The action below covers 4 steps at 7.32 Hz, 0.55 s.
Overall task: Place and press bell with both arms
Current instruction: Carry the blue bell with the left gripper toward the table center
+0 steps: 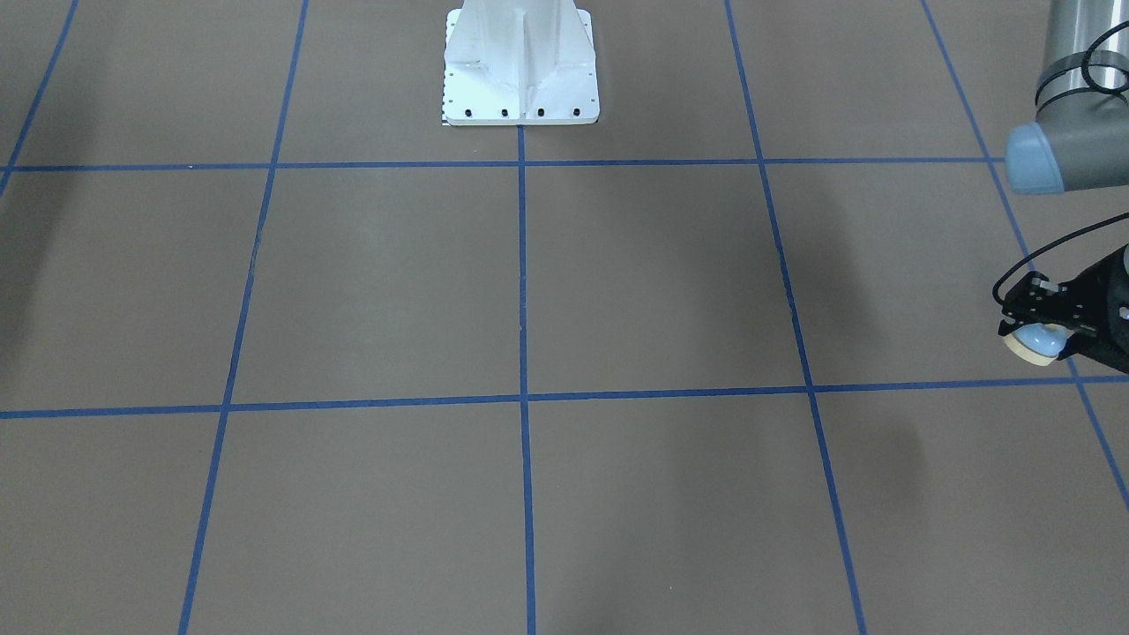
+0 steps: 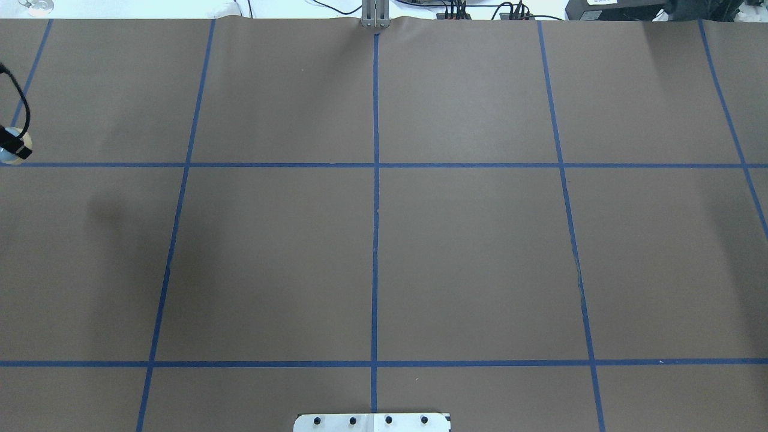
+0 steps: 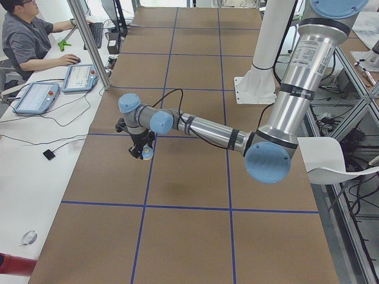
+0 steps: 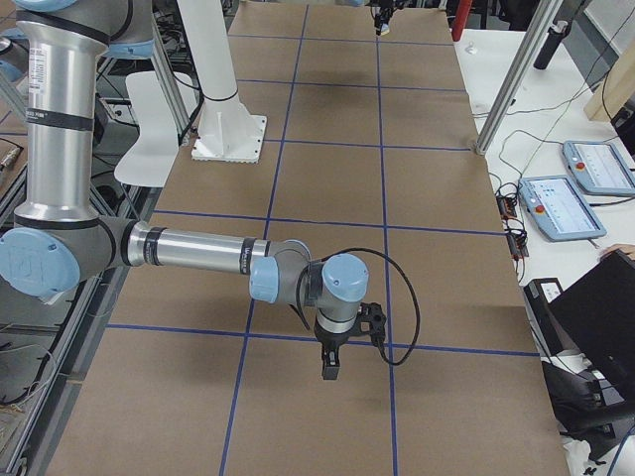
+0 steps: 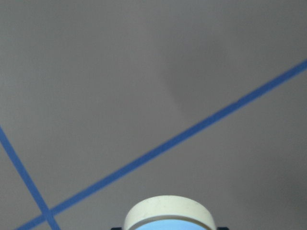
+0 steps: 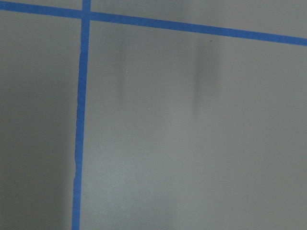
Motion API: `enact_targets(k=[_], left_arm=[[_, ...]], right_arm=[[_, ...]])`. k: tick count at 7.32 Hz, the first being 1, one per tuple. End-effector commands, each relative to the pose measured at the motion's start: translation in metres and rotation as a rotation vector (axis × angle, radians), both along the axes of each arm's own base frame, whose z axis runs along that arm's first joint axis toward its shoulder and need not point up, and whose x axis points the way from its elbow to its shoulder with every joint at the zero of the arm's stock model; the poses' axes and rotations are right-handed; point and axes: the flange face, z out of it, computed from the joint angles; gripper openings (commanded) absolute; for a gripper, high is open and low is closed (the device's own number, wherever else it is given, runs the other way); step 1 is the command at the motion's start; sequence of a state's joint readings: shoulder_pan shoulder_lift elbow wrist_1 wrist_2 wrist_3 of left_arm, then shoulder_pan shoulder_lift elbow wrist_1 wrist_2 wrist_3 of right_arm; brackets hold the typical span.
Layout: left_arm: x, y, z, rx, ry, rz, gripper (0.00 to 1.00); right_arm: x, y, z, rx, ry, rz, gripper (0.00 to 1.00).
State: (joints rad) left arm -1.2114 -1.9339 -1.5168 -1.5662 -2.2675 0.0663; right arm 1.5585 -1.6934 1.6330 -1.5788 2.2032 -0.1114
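Note:
My left gripper (image 1: 1034, 333) is shut on the bell (image 1: 1037, 343), a light blue dome with a cream base ring, and holds it tilted above the brown table at the left end. The bell also shows at the overhead view's left edge (image 2: 13, 153), in the exterior left view (image 3: 146, 154), and at the bottom of the left wrist view (image 5: 168, 213). My right gripper (image 4: 331, 373) shows only in the exterior right view, pointing down over the table near a blue tape line; I cannot tell whether it is open or shut. The right wrist view shows only bare table and tape.
The white pedestal base (image 1: 520, 70) stands at the robot's side of the table. Blue tape lines (image 2: 375, 180) divide the brown table into squares. An operator (image 3: 23, 35) sits beside the table's right end with tablets (image 3: 81, 77).

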Motion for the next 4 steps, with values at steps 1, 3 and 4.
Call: enact_targets(k=[1,3,4], left_arm=[[0.099,-0.018,-0.105,-0.027,-0.009,0.004,0.05],[0.206,0.000,-0.190,-0.094,0.022,0.002,0.05],[0.258,0.014,-0.229,-0.137,0.035,-0.004,0.05]], right_arm=[[-0.001,-0.014,-0.022,0.045,-0.008,0.002,1.00],[-0.001,-0.017,-0.032,0.068,-0.007,0.001,1.00],[-0.001,-0.018,-0.036,0.075,-0.010,0.001,1.00]])
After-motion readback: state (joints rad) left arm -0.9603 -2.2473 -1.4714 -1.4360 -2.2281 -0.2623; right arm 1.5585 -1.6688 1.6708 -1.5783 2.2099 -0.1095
